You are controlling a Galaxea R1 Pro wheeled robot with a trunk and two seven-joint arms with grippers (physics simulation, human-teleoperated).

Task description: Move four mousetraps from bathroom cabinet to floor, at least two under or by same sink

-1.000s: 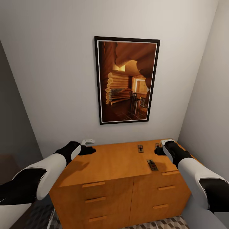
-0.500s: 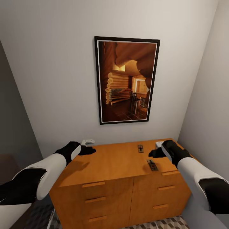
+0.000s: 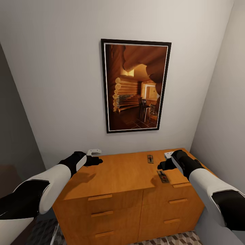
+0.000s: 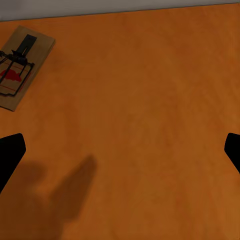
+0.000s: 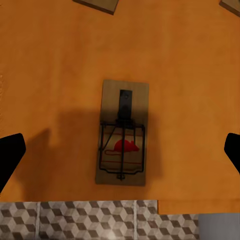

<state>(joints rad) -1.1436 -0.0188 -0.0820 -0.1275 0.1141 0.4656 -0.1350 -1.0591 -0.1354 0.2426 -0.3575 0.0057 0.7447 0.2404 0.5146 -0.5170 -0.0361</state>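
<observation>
Right gripper over mousetrap, jaws wide, nothing held.
Trap flat near cabinet top's front edge, right side; second mousetrap near back edge. Left gripper wide too, at top's back-left corner.

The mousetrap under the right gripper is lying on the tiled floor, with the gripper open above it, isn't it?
Not quite. The mousetrap lies on the orange-brown cabinet top, near its front edge; the right wrist view shows the tiled floor beyond that edge. The right gripper is open above it, as you said.
</observation>
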